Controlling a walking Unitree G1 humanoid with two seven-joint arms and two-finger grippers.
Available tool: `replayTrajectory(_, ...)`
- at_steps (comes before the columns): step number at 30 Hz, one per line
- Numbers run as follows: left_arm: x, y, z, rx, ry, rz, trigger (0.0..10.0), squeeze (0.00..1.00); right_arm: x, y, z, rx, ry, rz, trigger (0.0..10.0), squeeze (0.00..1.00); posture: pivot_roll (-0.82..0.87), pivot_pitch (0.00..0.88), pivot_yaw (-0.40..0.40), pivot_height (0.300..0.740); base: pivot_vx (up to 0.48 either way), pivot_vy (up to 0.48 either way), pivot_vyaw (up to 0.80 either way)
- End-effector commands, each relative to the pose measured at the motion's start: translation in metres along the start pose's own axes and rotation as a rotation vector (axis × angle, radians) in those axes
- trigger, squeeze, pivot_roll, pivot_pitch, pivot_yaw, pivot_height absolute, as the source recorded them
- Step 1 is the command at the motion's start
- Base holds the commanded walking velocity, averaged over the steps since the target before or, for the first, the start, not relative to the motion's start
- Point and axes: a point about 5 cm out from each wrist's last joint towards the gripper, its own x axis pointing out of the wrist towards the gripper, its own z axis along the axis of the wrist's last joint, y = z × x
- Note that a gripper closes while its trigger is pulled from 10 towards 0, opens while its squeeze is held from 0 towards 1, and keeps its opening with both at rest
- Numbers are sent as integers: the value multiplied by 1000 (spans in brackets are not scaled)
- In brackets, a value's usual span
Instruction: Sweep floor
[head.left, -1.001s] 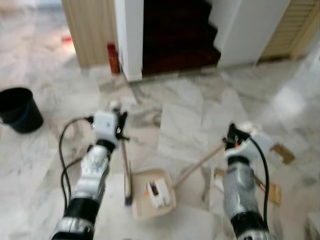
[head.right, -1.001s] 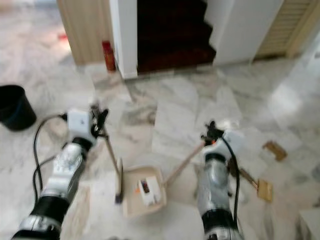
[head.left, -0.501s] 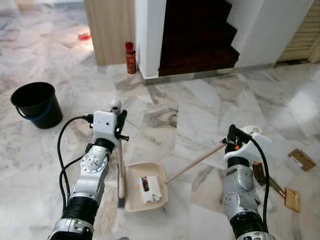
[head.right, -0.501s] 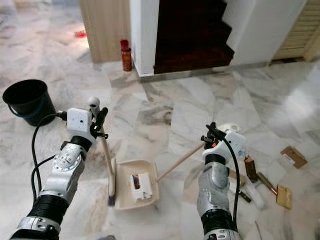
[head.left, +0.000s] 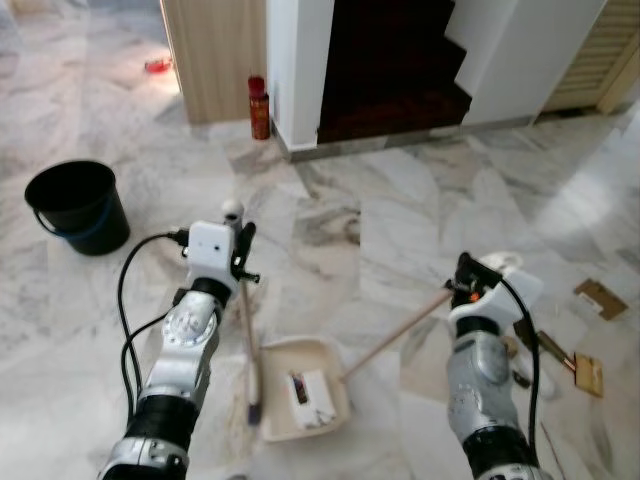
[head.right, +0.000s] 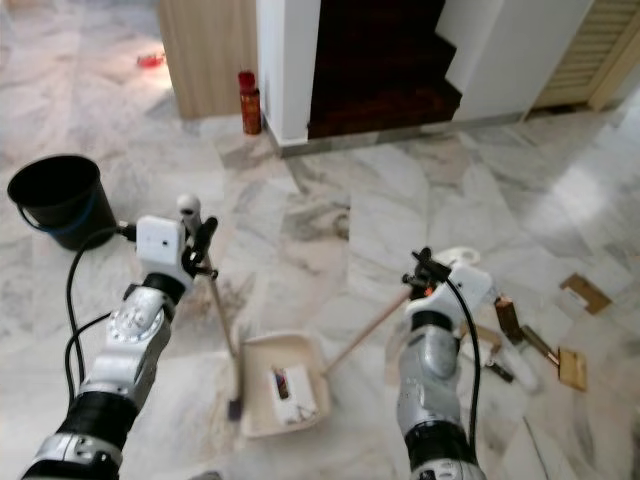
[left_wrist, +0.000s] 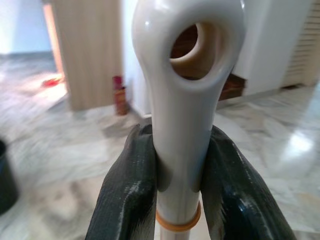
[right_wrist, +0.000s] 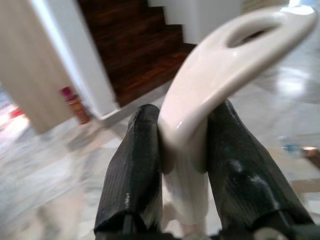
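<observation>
Black bucket (head.left: 77, 205) far left on marble floor (head.left: 400, 215). Left gripper (left_wrist: 180, 192): fingers (left_wrist: 127, 195) clamped on white top of broom (head.left: 247, 345), bristle end on floor, touching dustpan's left edge. Dustpan (head.left: 305, 400) centre, flat on floor, debris inside. Right gripper (right_wrist: 182, 180): fingers (right_wrist: 132, 170) clamped on dustpan handle's cream grip. Scattered litter (head.left: 585, 372) on floor far right.

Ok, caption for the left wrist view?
Left gripper clamped on the broom handle, its hanging loop facing the stairwell.
</observation>
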Motion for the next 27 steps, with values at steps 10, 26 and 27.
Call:
replayTrajectory(10, 5, -2, 15, 20, -60, -9, 10000, 0, 5, 0, 14, 29, -54, -2, 10000, 0, 161, 130, -106, 740, 0, 354, 0)
replayTrajectory(26, 4, -2, 16, 24, -59, -7, 10000, 0, 5, 0, 14, 34, -52, 1, 10000, 0, 163, 135, -107, 740, 0, 353, 0)
replayTrajectory(27, 3, -1, 16, 23, -59, -7, 10000, 0, 5, 1, 14, 33, -52, 2, 10000, 0, 167, 137, -109, 740, 0, 352, 0)
